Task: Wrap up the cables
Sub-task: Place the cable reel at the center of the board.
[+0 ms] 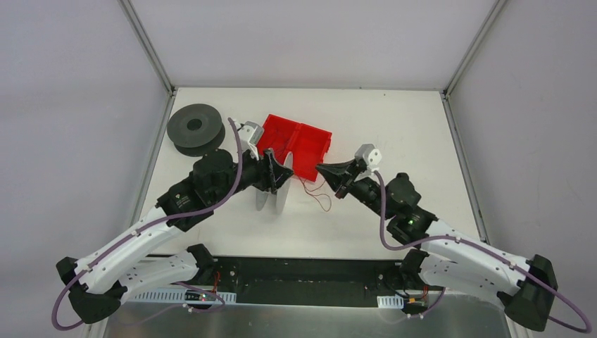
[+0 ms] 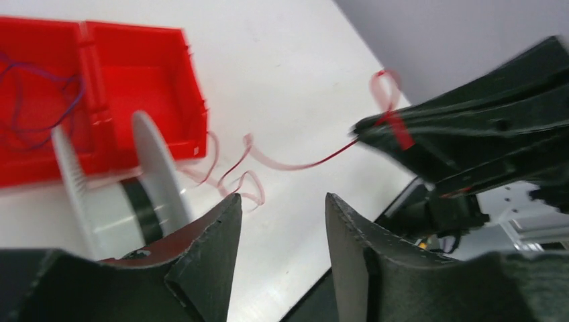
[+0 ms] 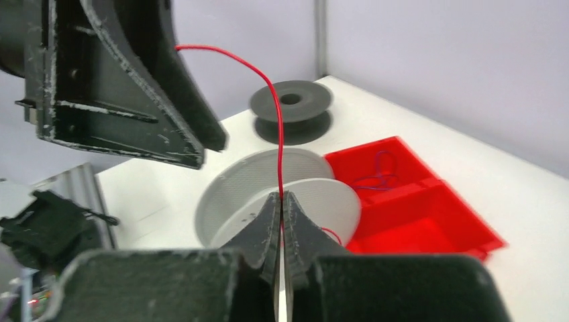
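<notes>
We record first what cannot be settled. From above, the left arm covers much of the grey spool [image 1: 263,200], and neither claw's fingers can be told apart there. In the right wrist view the top end of the red cable [image 3: 278,127] runs behind a finger of the left claw [image 2: 282,208]; whether it touches that finger we cannot tell. The left wrist view is blurred, and the cable's loops smear into ribbons.

The right claw [image 3: 280,204] is closed tight, pinching the red cable between its tips. From the pinch the cable rises and arches towards the left claw. In the left wrist view its other run sags in curls to the worktop [image 1: 394,127], beside the grey spool and the red bin [image 3: 429,215]. The left claw stands partly open close by the spool, with a clear gap between its fingers and nothing in it.

The grey spool is pale plastic: two round flanges on a drum with a dark band, standing on its rims. A black spool [image 3: 308,100] lies flat at the far left corner. The bin is glossy plastic with two compartments. A dark cable [image 3: 377,176], thin and curly, lies in the compartment nearer the black spool
</notes>
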Action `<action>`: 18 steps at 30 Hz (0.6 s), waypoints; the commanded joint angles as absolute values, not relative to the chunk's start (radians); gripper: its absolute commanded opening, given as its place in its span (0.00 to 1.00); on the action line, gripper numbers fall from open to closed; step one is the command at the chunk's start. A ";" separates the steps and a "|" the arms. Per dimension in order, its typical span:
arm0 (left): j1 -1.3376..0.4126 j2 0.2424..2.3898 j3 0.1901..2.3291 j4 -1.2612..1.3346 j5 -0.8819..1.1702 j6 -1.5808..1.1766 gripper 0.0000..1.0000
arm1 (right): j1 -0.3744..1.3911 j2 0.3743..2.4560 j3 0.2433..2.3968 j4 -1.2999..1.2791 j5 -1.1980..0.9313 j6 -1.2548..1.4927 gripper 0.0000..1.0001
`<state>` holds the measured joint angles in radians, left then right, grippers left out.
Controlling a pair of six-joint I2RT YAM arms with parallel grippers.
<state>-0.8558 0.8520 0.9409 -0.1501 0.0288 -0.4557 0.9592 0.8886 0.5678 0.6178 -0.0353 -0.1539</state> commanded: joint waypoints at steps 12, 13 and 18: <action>-0.836 0.992 1.111 -0.669 -0.373 -0.380 0.48 | 0.960 0.643 0.746 0.031 0.246 -0.492 0.00; -0.834 0.998 1.109 -0.669 -0.372 -0.380 0.48 | 0.960 0.629 0.739 0.031 0.242 -0.492 0.00; -0.811 1.039 1.084 -0.675 -0.392 -0.373 0.44 | 0.960 0.590 0.715 0.030 0.226 -0.484 0.00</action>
